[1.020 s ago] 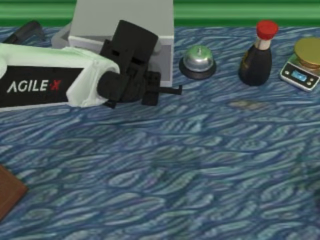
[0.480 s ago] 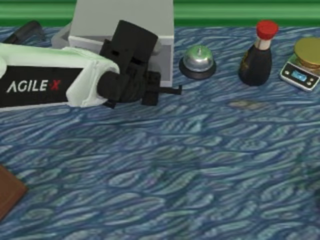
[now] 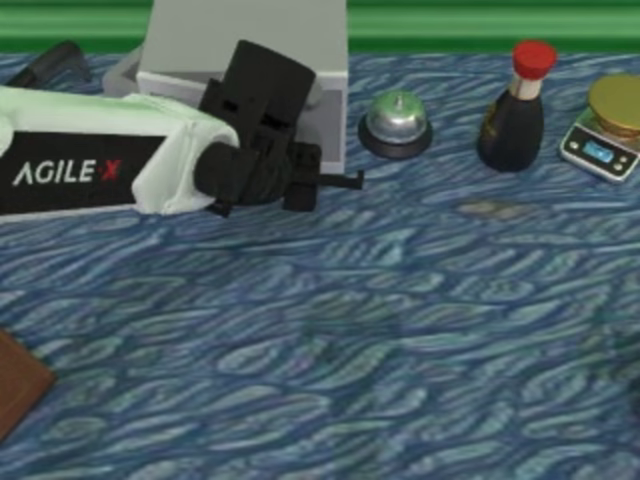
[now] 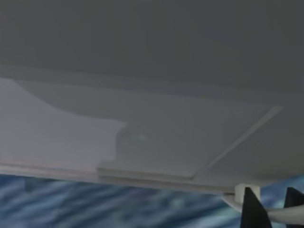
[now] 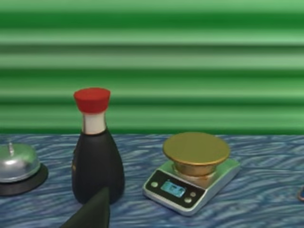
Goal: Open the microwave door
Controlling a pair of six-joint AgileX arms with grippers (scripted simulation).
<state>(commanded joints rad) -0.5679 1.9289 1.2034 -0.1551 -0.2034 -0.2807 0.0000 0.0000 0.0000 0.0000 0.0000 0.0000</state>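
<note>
Microwave (image 3: 245, 45) at far left of tabletop (image 3: 400, 340). Left tool (image 3: 335, 181) at its front right corner, black fingers (image 4: 251, 209) pinching pale door (image 4: 142, 137) handle (image 4: 247, 192).

Risk: grip only on handle end; off-arc pull slips fingers or drags microwave toward bell (image 3: 396, 122).

Right tool not seen in top view.

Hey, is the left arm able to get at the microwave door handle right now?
Probably yes. The left gripper is already at the microwave's front right corner, and in the left wrist view its fingertips straddle the pale handle. Nothing stands between; the bell sits off to the right.
</note>
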